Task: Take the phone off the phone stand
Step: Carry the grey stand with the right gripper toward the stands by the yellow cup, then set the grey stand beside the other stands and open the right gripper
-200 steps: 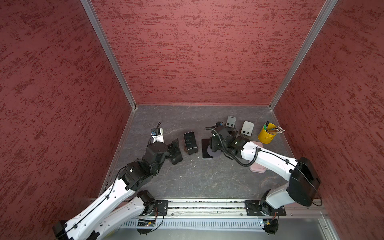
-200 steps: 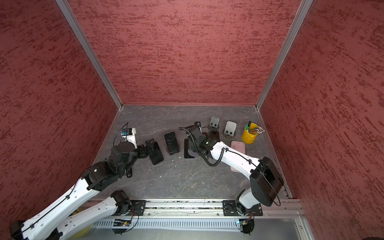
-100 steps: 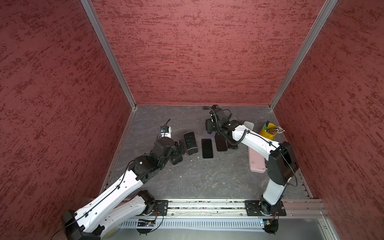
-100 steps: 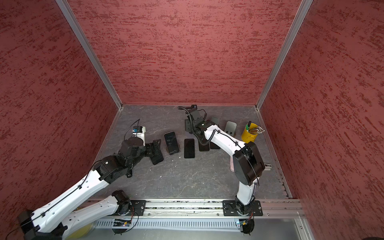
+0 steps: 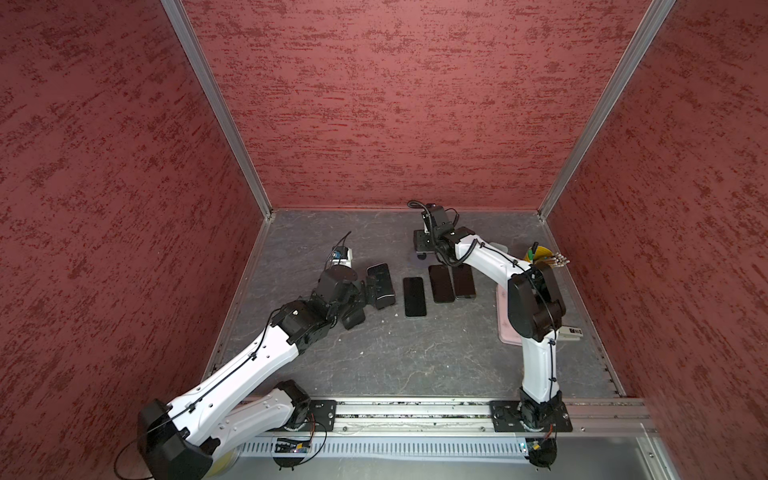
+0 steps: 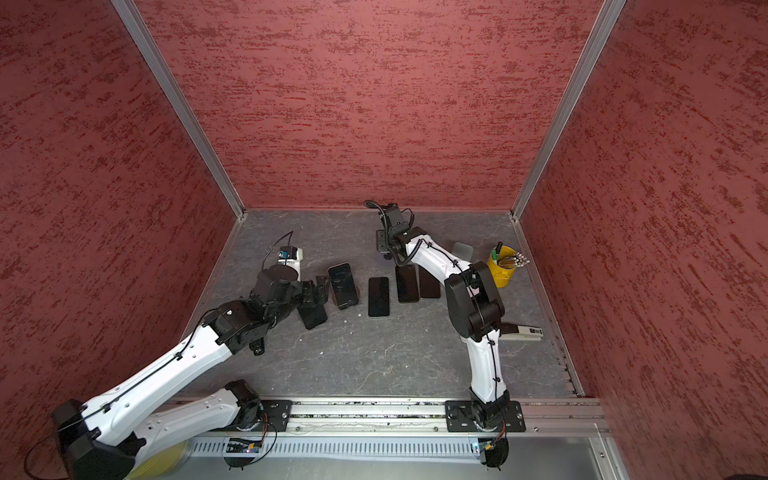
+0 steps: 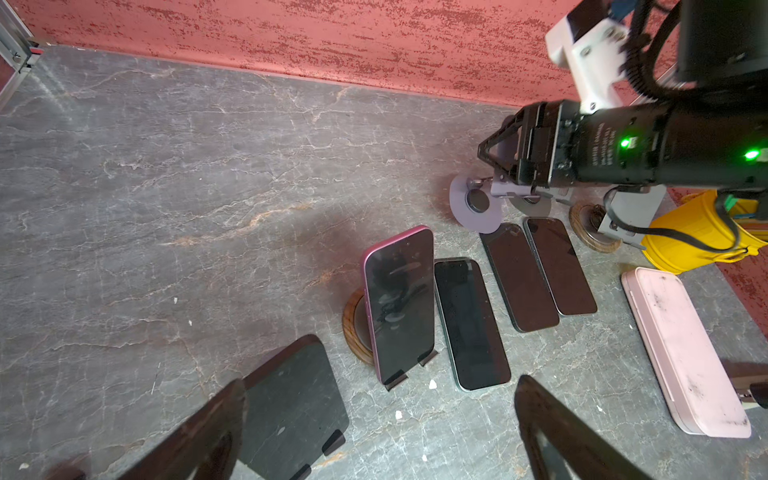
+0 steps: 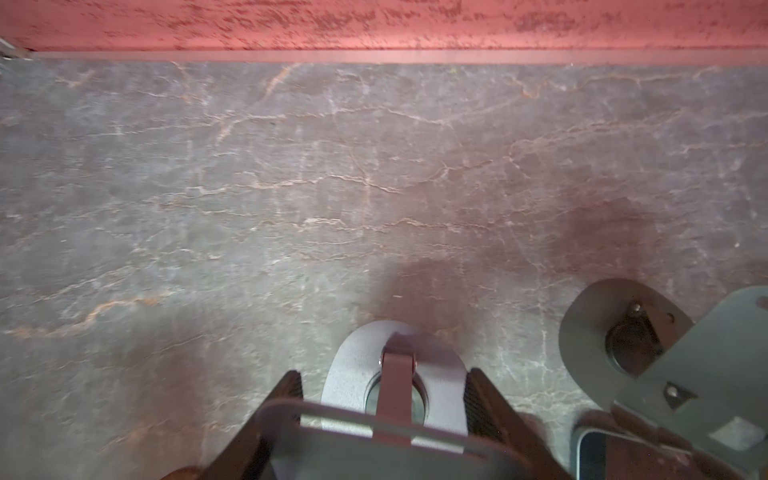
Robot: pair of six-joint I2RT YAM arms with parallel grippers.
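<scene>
I have the left gripper [image 6: 318, 289] spread wide just beside the pink phone [image 7: 399, 303], ready to straddle it; it leans on its wooden-base stand [image 7: 353, 326], not yet lifted. Farther right, the right gripper [image 8: 384, 386] pinches a grey stand [image 8: 355, 359], probably parking it clear.

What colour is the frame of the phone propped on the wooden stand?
Pinkish purple; the phone shows it best in the left wrist view.

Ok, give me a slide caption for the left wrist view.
Open left fingers face the pink phone propped on a wood stand, three phones flat beside it; right fingers clamp a grey stand.
</scene>
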